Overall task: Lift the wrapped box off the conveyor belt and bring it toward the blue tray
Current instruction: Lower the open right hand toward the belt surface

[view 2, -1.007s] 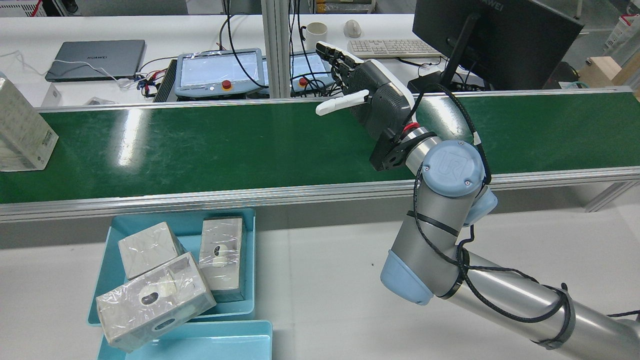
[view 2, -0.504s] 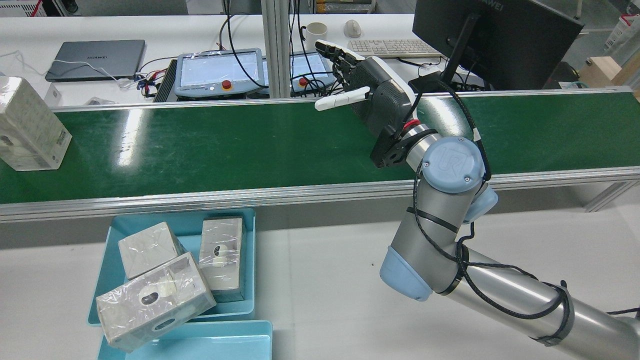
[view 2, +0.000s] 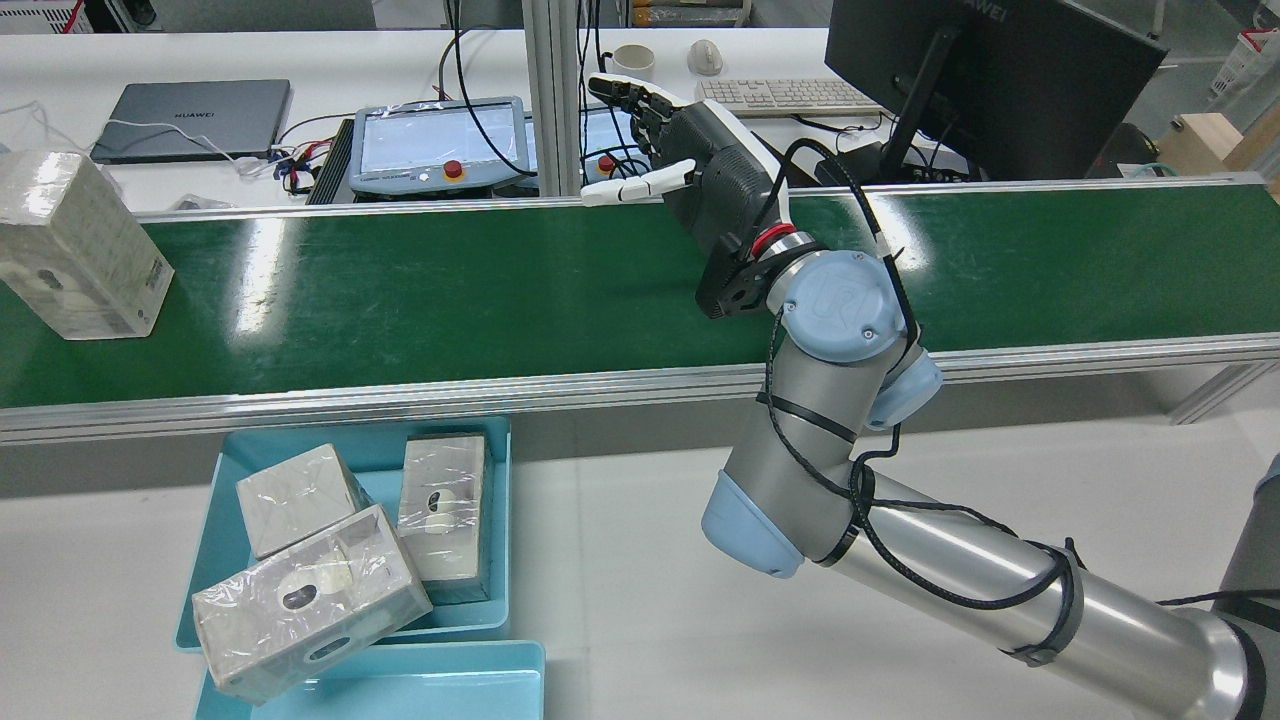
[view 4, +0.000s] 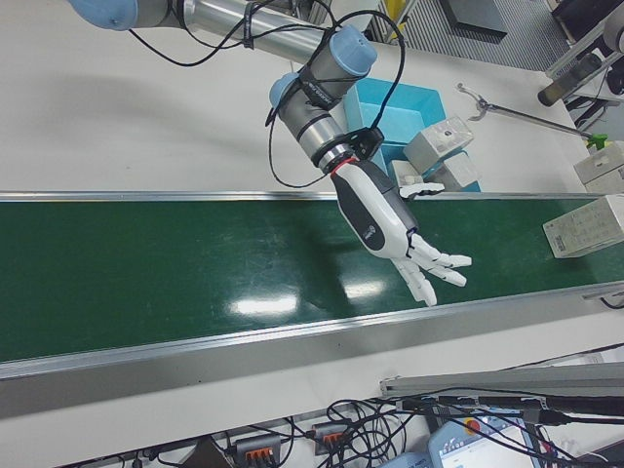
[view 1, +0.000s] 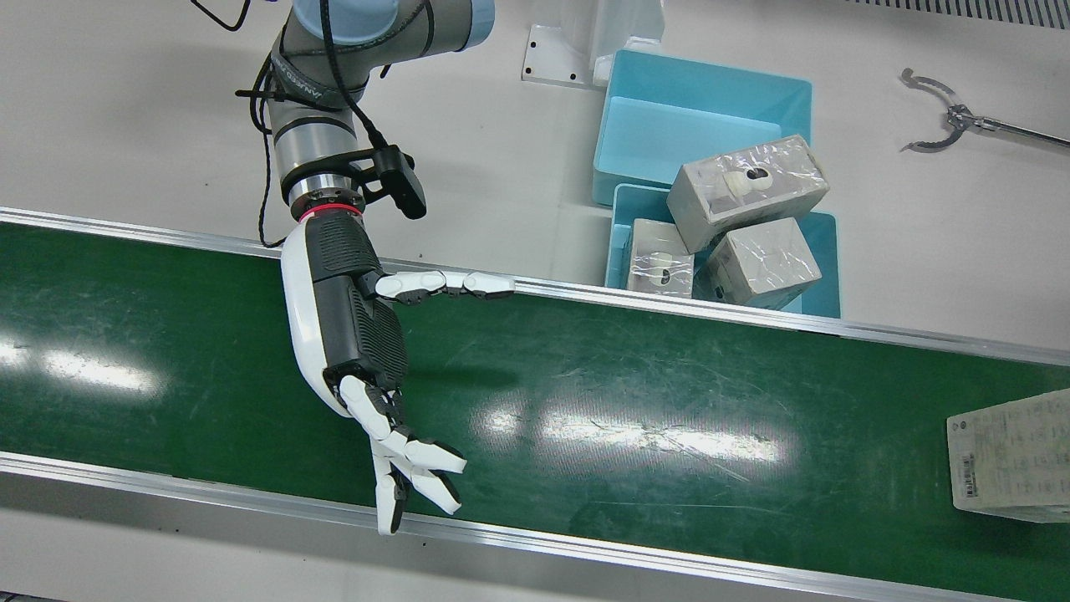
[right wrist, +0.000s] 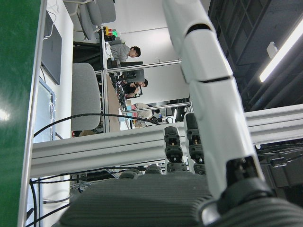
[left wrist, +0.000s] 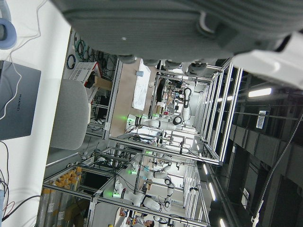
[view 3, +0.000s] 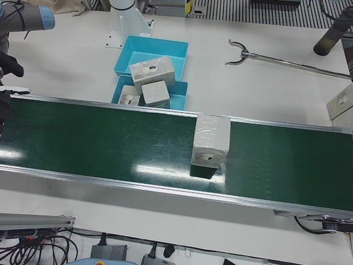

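A wrapped box stands on the green conveyor belt at its far left in the rear view. It shows at the right edge in the front view and mid-belt in the left-front view. My right hand hovers over the belt's middle, open and empty, fingers spread, well away from the box; it also shows in the front view. The blue tray sits below the belt's near edge and holds three wrapped boxes. The left hand view shows part of my left hand and the lab beyond.
A second blue tray lies next to the first. A grabber tool lies on the white table. Teach pendants, a monitor and a laptop stand beyond the belt's far rail.
The wrapped box has moved right along the belt, further into the rear view. My right hand and arm have shifted left over the belt, still open.
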Available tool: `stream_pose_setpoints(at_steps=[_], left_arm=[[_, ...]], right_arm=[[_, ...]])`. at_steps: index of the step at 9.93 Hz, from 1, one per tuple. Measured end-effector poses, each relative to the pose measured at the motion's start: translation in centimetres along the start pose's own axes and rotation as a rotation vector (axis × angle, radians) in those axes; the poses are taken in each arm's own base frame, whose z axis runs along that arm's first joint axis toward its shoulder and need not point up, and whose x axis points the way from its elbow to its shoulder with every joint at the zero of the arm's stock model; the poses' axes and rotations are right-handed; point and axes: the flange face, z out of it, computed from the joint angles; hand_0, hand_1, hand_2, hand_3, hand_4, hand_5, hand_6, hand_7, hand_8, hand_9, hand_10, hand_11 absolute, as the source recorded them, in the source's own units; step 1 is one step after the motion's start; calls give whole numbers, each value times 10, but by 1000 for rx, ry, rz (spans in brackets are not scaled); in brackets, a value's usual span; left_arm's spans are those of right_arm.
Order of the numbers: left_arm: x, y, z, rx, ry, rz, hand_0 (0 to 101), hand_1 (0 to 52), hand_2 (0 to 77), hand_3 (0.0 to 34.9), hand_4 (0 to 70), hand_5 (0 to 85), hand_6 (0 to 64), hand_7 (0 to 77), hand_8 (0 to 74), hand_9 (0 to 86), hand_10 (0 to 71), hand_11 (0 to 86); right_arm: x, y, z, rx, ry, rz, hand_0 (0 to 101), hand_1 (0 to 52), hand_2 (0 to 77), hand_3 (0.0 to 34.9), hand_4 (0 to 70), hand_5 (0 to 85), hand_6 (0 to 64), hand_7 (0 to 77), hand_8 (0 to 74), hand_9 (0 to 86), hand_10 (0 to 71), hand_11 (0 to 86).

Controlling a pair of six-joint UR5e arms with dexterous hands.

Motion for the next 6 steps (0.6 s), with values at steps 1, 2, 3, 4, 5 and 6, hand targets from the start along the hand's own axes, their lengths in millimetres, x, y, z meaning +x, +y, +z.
stream_pose_setpoints(at_steps=[1,2,3,4,5,6], left_arm=[[0,0,0,0,0,0,0,0,5,0,0,11,5,5,5,5,5,5],[0,0,0,0,0,0,0,0,5,0,0,11,5,5,5,5,0,5],[0,0,0,0,0,0,0,0,5,0,0,11,5,5,5,5,0,5],[0,0,0,0,0,0,0,0,5,0,0,11,5,5,5,5,5,5],[0,0,0,0,0,0,0,0,5,0,0,11,5,5,5,5,5,5],[0,0,0,0,0,0,0,0,11,0,0,11,5,5,5,5,5,5]], right_arm=[[6,8,6,-7,-1,5,554,224,109,0,180,207,60,93,0,33,0,16],[14,11,7,-9,2,10,554,224,109,0,185,224,71,109,0,44,0,16],[24,14,6,-9,5,14,554,224,109,0,185,224,71,109,0,44,0,16],[35,15,3,-8,7,15,554,224,109,0,185,224,71,109,0,44,0,16],[45,16,1,-7,9,12,554,224,109,0,185,224,71,109,0,44,0,16],[54,17,-1,-7,13,1,554,224,87,0,158,207,60,82,16,33,0,16]])
